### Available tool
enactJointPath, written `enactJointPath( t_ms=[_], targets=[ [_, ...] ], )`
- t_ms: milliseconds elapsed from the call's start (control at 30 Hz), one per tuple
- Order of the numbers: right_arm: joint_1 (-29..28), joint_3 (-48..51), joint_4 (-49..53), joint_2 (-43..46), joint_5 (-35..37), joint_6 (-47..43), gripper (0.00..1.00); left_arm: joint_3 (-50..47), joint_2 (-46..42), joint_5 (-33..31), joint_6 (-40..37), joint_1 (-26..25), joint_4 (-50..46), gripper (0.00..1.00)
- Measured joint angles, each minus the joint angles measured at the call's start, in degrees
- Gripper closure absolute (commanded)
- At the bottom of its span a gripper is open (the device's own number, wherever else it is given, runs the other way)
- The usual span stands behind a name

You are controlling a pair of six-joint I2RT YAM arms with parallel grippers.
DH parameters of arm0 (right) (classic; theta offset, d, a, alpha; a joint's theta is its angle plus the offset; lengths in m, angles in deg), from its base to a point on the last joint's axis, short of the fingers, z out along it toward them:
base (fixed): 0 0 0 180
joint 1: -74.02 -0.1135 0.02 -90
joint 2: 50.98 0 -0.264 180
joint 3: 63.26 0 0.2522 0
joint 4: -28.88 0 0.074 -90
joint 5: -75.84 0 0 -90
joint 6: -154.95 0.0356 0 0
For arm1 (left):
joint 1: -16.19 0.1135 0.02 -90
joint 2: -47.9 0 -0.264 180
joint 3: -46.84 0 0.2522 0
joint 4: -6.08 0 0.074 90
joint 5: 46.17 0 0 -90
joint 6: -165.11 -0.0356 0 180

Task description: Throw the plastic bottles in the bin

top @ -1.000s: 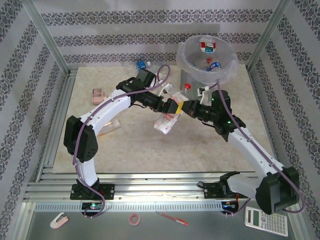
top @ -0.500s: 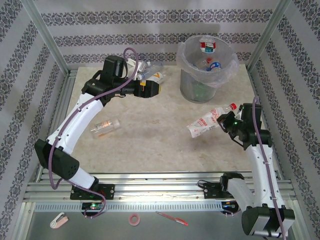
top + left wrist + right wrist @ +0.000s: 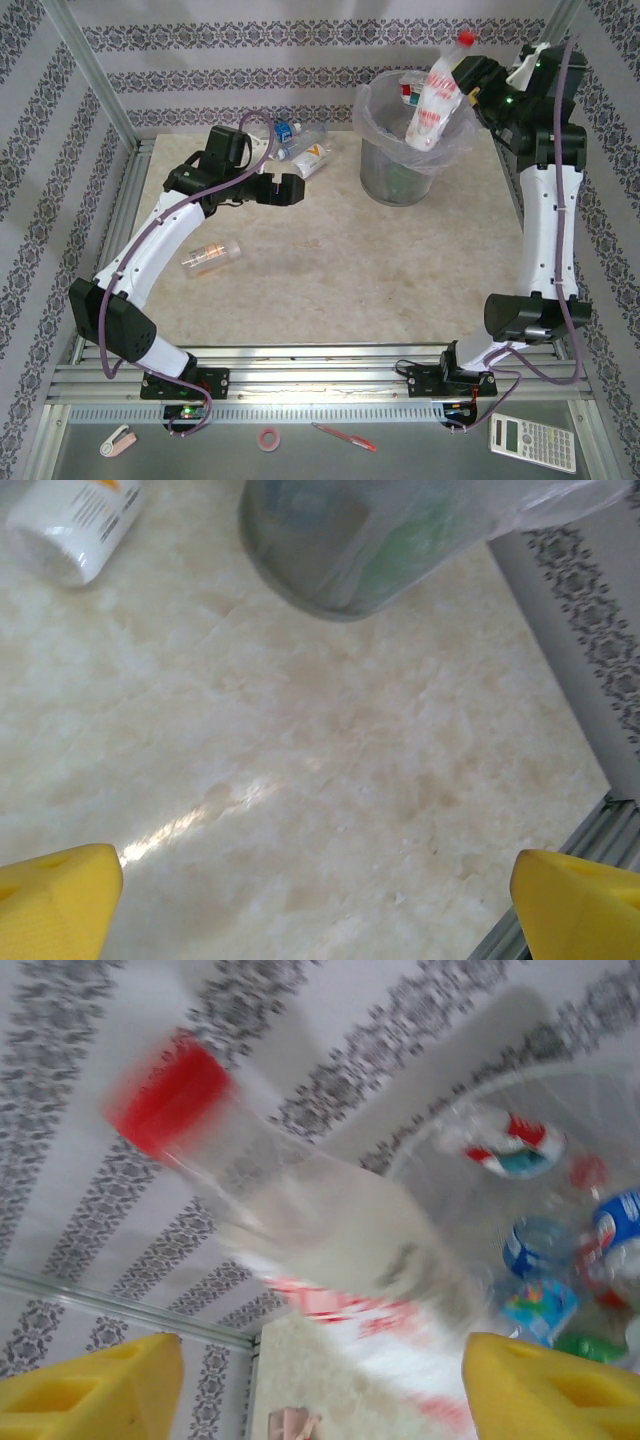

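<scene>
A clear plastic bottle point(image 3: 436, 98) with a red cap and a red-and-white label stands cap-up over the bin point(image 3: 398, 178), its base inside the rim. In the right wrist view this bottle point(image 3: 330, 1230) is motion-blurred between the wide-apart yellow fingers point(image 3: 90, 1390). My right gripper point(image 3: 472, 82) is open, high beside the bin's right rim. Several bottles point(image 3: 565, 1260) lie inside the bin. My left gripper point(image 3: 292, 188) hangs open over bare table, left of the bin. A white, orange-labelled bottle point(image 3: 310, 160) lies just behind it, a blue-labelled one point(image 3: 286, 130) farther back.
Another bottle point(image 3: 210, 256) with an orange label lies at the table's left, beside the left arm. A small pinkish object point(image 3: 295, 1425) shows low in the right wrist view. A calculator point(image 3: 532, 442), pen point(image 3: 345, 437) and tape roll point(image 3: 268, 438) lie on the near ledge.
The right arm swung up from the table's right side to above the bin, carrying the red-capped bottle, and its jaws have opened. The left gripper has moved left.
</scene>
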Motion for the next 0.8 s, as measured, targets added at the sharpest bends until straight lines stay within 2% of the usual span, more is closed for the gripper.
enactJointPath(
  t_ms=[300, 600, 800],
  targets=[
    [0.11, 6.27, 3.23, 2.10, 0.04, -2.84, 0.18, -2.84, 0.35, -0.04, 2.86, 1.40, 0.07, 0.00],
    [0.83, 15.58, 4.24, 10.86, -0.20, -4.81, 0.11, -2.95, 2.36, 2.10, 5.84, 1.38, 3.04, 0.00],
    [0.81, 23.08, 4.74, 17.62, -2.14, -5.90, 0.02, -0.92, 6.01, 0.98, 5.86, 1.33, 3.23, 0.00]
  ],
)
